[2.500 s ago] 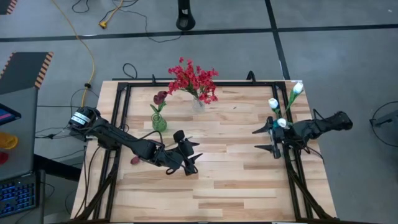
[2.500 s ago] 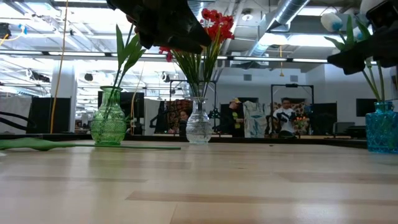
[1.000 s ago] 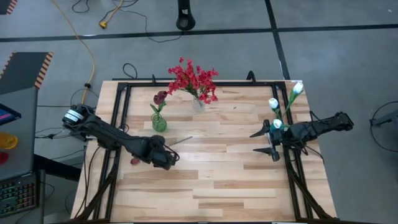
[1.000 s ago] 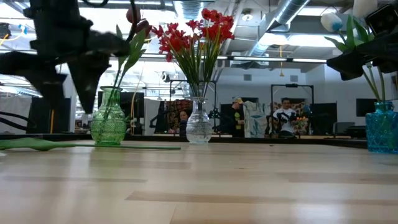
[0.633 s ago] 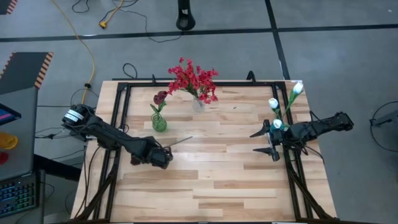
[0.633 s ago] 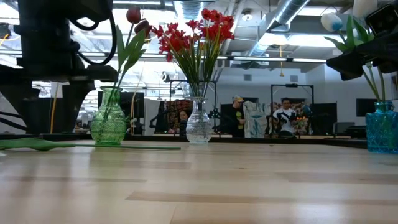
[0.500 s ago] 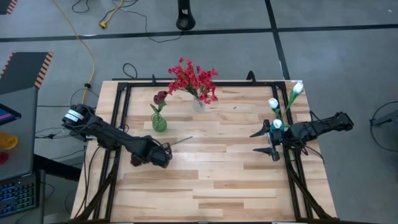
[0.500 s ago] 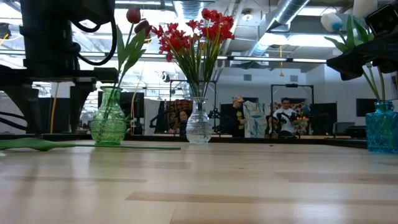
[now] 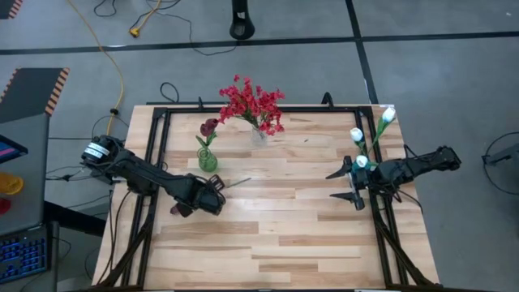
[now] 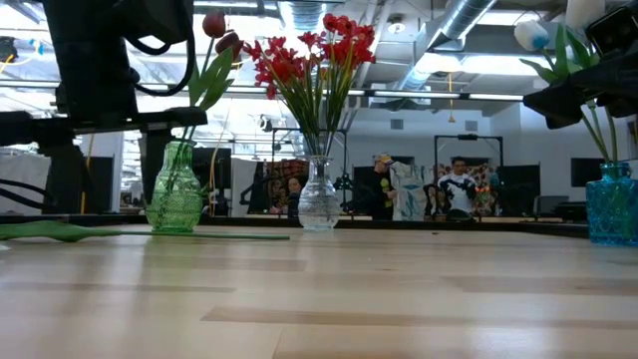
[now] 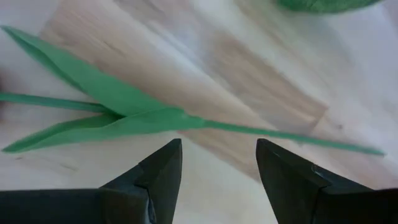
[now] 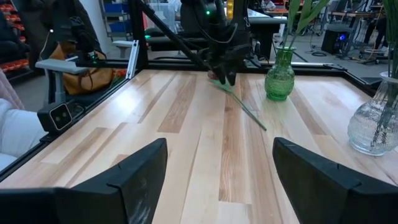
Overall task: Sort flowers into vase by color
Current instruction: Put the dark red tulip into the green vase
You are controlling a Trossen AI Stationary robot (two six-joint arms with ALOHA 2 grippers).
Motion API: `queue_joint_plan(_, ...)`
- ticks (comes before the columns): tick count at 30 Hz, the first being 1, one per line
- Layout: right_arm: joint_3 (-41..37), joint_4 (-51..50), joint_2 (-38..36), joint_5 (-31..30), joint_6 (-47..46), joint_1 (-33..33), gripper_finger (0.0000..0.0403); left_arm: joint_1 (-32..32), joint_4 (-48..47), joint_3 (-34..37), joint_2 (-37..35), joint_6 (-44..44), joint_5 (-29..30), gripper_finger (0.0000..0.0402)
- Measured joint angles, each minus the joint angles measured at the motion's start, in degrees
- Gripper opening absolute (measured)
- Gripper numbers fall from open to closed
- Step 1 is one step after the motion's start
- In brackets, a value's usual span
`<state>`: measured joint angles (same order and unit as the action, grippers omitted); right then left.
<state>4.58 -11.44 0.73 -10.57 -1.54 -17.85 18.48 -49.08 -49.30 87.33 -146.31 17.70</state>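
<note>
**Left gripper open over a flower lying on the table**

Left gripper (image 9: pixel 212 198) sits low at the table's left side, fingers spread, lined up along the green stem of a maroon tulip (image 9: pixel 176 209) lying flat on the wood; no contact visible. Right gripper (image 9: pixel 347 185) hangs at the right edge, fingers apart, nothing held, beside the white tulips (image 9: pixel 357 135).

Surface: pale wood-plank table (image 9: pixel 292 235) on a dark frame. Green vase (image 9: pixel 208 160) at far left holds two maroon tulip buds. Clear vase (image 9: pixel 259 135) at far centre holds the red sprays (image 9: pixel 251 103). Grey floor around, a yellow cable (image 9: pixel 113 57) trailing off the far left.

Views compared: low view shows the blue vase (image 10: pixel 611 202) at far right and people (image 10: pixel 459 189) in the room behind. Left wrist view alone shows the lying flower's leaves (image 11: pixel 99 109) spreading from the stem just ahead of the fingertips (image 11: pixel 168 163). Right wrist view shows the left gripper from across the table, above the stem.
</note>
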Motion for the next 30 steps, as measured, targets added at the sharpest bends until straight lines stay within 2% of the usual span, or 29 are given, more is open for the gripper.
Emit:
queue_joint_plan(3, 0.0, 0.0, 0.0, 0.0, 0.0, 0.0, 0.0317, 0.0, 0.0, 0.0, 0.0, -3.6, 2.4, 0.0194)
queue_joint_plan(6, 0.0, 0.0, 0.0, 0.0, 0.0, 0.0, 0.0317, -0.6, 0.0, 0.0, 0.0, -11.2, 1.8, 0.0194)
queue_joint_plan(12, 0.0, 0.0, 0.0, 0.0, 0.0, 0.0, 0.0317, -2.2, -0.1, 0.0, 0.0, -29.0, -7.4, 0.0194)
queue_joint_plan(22, 0.0, 0.0, 0.0, 0.0, 0.0, 0.0, 0.0317, -2.4, -6.5, 0.0, 0.0, -31.9, -6.0, 0.0194)
queue_joint_plan(26, 0.0, 0.0, 0.0, 0.0, 0.0, 0.0, 0.0317, -2.5, -7.0, 0.1, 0.0, -33.4, -6.0, 0.0194)
queue_joint_plan(30, 0.0, 0.0, 0.0, 0.0, 0.0, 0.0, 0.0317, -2.5, -3.6, 2.3, 0.0, -33.7, -7.9, 0.0194)
